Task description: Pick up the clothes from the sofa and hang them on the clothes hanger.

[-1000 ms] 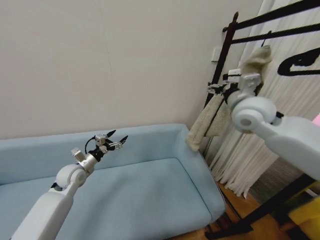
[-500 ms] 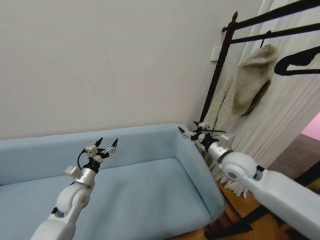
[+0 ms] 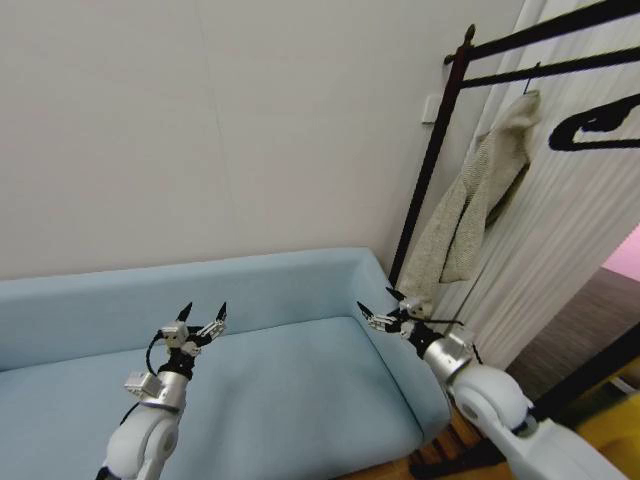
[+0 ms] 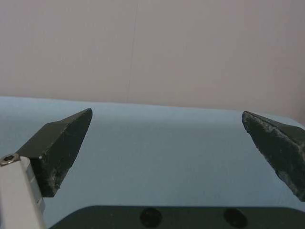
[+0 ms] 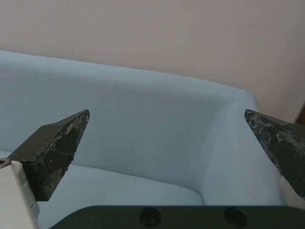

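A beige knitted garment (image 3: pixel 470 205) hangs draped from the upper bar of the black clothes rack (image 3: pixel 430 150) at the right. The light blue sofa (image 3: pixel 280 390) stretches below, its seat bare. My left gripper (image 3: pixel 202 322) hovers open over the middle of the seat, fingers pointing up toward the backrest. My right gripper (image 3: pixel 382 308) is open low by the sofa's right armrest, right beside the garment's lower end. Both wrist views show dark fingertips (image 4: pixel 62 148) (image 5: pixel 52 148) wide apart with nothing between them, facing the sofa back (image 5: pixel 143 114).
A black hanger (image 3: pixel 600 125) hangs on the rack at the far right. White pleated curtains (image 3: pixel 560 250) stand behind the rack. A plain wall rises behind the sofa. Wooden floor (image 3: pixel 470 440) shows beside the armrest.
My right arm has let go of the garment on the rack and dropped to the armrest. The garment now hangs free. My left gripper has sunk lower over the seat.
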`<state>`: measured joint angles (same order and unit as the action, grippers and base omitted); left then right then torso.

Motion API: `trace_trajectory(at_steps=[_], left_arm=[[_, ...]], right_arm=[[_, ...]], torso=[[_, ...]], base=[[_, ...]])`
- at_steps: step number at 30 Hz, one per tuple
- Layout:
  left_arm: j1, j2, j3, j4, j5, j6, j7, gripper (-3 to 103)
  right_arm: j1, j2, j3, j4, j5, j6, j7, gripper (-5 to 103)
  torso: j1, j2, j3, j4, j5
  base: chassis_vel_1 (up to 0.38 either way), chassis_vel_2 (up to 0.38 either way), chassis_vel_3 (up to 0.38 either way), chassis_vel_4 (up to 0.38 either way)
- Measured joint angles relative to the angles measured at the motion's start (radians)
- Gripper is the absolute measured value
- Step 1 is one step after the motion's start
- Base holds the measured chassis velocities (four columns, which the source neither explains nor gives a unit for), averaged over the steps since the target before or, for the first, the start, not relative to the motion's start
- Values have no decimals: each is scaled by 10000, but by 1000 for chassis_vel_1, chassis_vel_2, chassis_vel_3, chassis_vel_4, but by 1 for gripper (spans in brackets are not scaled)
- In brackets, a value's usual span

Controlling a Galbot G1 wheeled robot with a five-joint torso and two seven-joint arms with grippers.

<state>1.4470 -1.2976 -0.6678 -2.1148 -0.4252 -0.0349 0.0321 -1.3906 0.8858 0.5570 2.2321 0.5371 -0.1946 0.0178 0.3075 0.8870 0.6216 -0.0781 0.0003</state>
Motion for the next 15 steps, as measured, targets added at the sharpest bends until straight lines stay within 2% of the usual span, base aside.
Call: trace_trajectory(at_steps=[2,3,4,6,8,10,12,15], left_arm=[[304,-287,-24,-101,209,-42,-16,100],[532,-517,-56,-229,370,-44,-23,100],[947,-834,-62,-541,653,81,69,100],[1064,-924,-54,-627,741,122,94,100],[1679,-1409,54,-1113,1188,308,183,100],[2145,-1690,116,-1499,1377,355,201,100],[2271,-1751,115,-1604,1427,364,200,100],[2583,-1780,-61,-1865,1528,374,128,100]], right_arm=[[-707,674,511,337,-505,1,-252,100],[-1198,1196,825,648,-871,4,-444,100],[-1946,1985,1313,1093,-1313,6,-949,100],[-2076,2164,1410,1170,-1423,-1,-1110,100],[-2415,2936,1656,1435,-2042,-44,-1604,100],[-2548,3548,1745,1622,-2262,-98,-1772,100],[-2570,3707,1768,1662,-2310,-105,-1782,100],[-2626,4388,1959,1792,-2560,-175,-1825,100]], torso=[[-1,0,-1,-3,-1],[-1,0,0,0,-4],[-1,0,0,1,-5],[0,0,0,-2,-4],[-1,0,1,2,-5],[-2,0,0,3,-2],[-2,1,0,4,-2],[-1,1,1,2,-3]], base=[[0,0,0,0],[0,0,0,0],[0,0,0,0],[0,0,0,0],[0,0,0,0],[0,0,0,0],[0,0,0,0],[0,0,0,0]])
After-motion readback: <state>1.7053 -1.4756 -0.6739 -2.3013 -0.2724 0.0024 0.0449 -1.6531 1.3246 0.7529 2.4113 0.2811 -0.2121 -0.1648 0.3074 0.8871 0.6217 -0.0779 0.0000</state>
